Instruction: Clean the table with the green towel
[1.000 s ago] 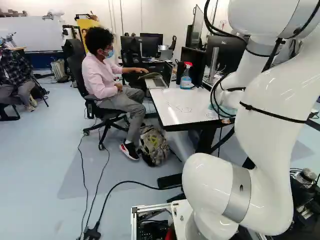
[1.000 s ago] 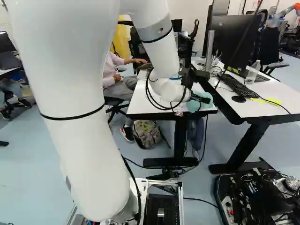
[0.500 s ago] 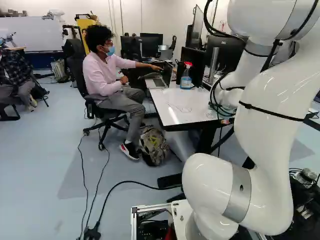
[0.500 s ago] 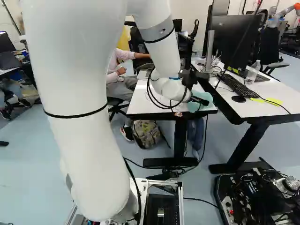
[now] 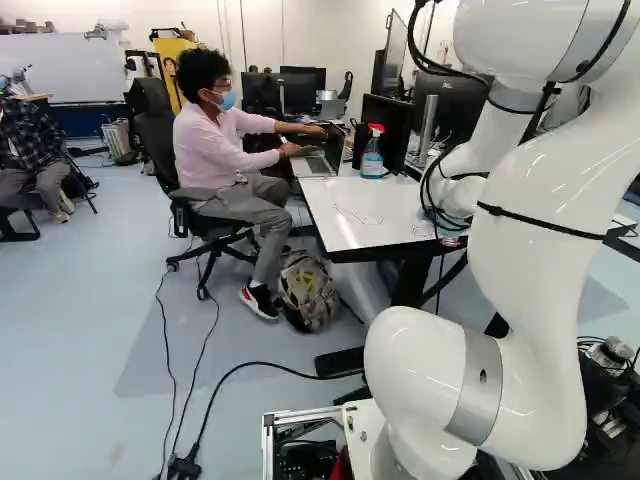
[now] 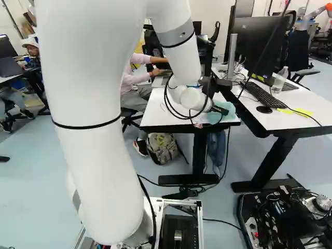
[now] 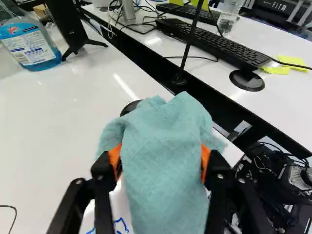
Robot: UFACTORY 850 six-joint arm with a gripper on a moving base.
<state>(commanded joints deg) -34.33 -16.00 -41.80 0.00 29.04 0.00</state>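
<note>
"In what state are the fingers being found?"

"The gripper (image 6: 220, 110) is being seen open around the green towel (image 7: 163, 156). Cloth is being flanked on two sides by the orange pads (image 7: 205, 163)."

"And how is the towel being seen?"

"It is being seen bunched between the fingers, with folds being shown ahead of them. It is being supported by the table at its corner, not yet held."

"Are any labels being noted?"

"Ahead of the fingers and off to one side, a spray bottle (image 7: 48, 54) of blue liquid is being supported by the table. A blue and white label (image 7: 29, 43) with small print is being displayed on its front. Beyond the fingers, on the far side of the neighbouring desk (image 7: 287, 97), large pale lettering is being shown by a black case (image 7: 282, 9)."

"Is handwriting being observed?"

"Blue marks (image 7: 121, 225) are being exposed close beside the towel, between the fingers. No word is being made out in them."

"And on the neighbouring desk?"

"A black keyboard (image 7: 214, 44) is being recorded ahead of the fingers, towards the side opposite the bottle. Nearer to the fingers, a black mouse (image 7: 247, 80) is being listed, with yellow notes (image 7: 292, 61) being found just past it."
</note>
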